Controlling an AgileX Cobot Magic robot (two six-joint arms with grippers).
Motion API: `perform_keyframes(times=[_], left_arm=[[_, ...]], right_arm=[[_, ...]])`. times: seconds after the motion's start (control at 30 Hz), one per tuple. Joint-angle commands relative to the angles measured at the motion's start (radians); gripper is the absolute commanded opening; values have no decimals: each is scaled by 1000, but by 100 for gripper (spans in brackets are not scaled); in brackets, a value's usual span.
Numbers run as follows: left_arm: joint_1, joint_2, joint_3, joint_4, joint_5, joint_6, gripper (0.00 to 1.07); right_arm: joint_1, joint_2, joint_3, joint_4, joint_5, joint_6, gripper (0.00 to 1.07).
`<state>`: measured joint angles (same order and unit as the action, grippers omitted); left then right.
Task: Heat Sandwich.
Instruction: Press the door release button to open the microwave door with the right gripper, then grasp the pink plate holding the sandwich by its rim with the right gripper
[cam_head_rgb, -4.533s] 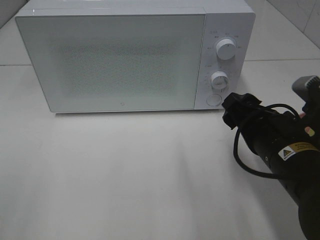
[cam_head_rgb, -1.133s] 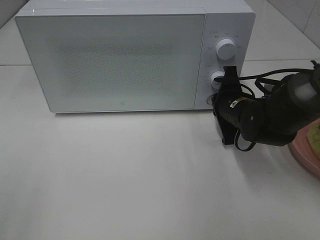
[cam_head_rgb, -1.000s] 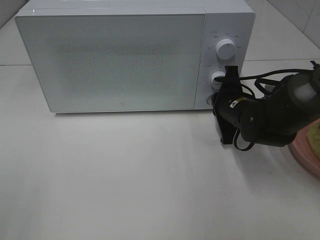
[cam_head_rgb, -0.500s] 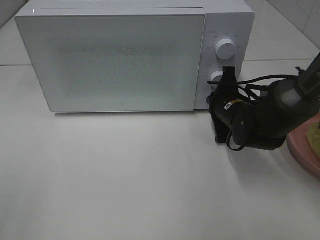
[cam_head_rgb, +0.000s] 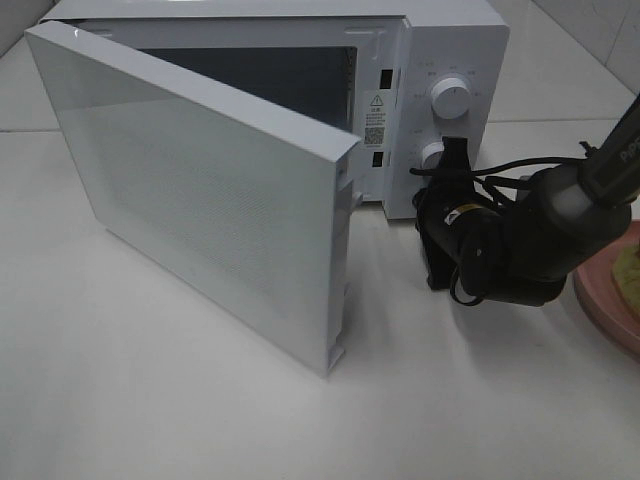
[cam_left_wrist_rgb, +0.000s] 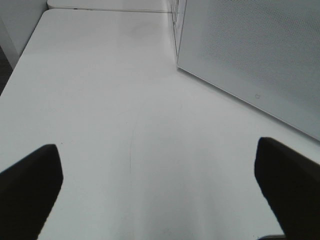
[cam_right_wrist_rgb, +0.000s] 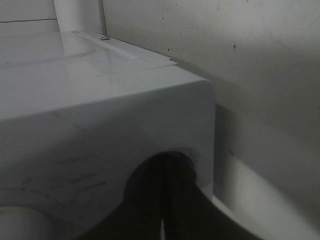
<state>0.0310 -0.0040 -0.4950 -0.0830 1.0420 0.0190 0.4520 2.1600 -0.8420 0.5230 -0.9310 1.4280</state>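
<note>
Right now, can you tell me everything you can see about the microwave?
The microwave is a glossy white box standing on the white table. Its big door, hinged on the left, stands open toward the camera, showing a dark inside and stickers on the frame. The panel on the right has two round white knobs: the upper knob is clear, the lower one half hidden. The right gripper, shut, presses the round door button below the lower knob.

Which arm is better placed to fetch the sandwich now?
Right. The right gripper sits at the microwave control panel, beside the pink plate with the sandwich; the left gripper faces the outside of the open door.
</note>
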Motion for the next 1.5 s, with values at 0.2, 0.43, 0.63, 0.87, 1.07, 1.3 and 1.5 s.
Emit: perform_keyframes(times=[0.2, 0.43, 0.63, 0.87, 1.07, 1.3, 1.5], left_arm=[[3, -23, 1, -5, -6, 2, 101], [3, -23, 1, -5, -6, 2, 101], [3, -23, 1, -5, -6, 2, 101], [3, -23, 1, -5, -6, 2, 101], [3, -23, 1, -5, -6, 2, 101], [3, -23, 1, -5, -6, 2, 101], [3, -23, 1, -5, -6, 2, 101]], right_arm=[[-32, -17, -100, -72, -177, 1, 1], [-32, -79, -34, -89, 18, -16, 1], [-32, -124, 11, -100, 138, -53, 1], [-33, -189, 67, -147, 320, -81, 1], [-33, -274, 90, -147, 481, -192, 2], [-33, -379, 90, -148, 718, -461, 4], [-33, -486, 90, -177, 931, -868, 5]])
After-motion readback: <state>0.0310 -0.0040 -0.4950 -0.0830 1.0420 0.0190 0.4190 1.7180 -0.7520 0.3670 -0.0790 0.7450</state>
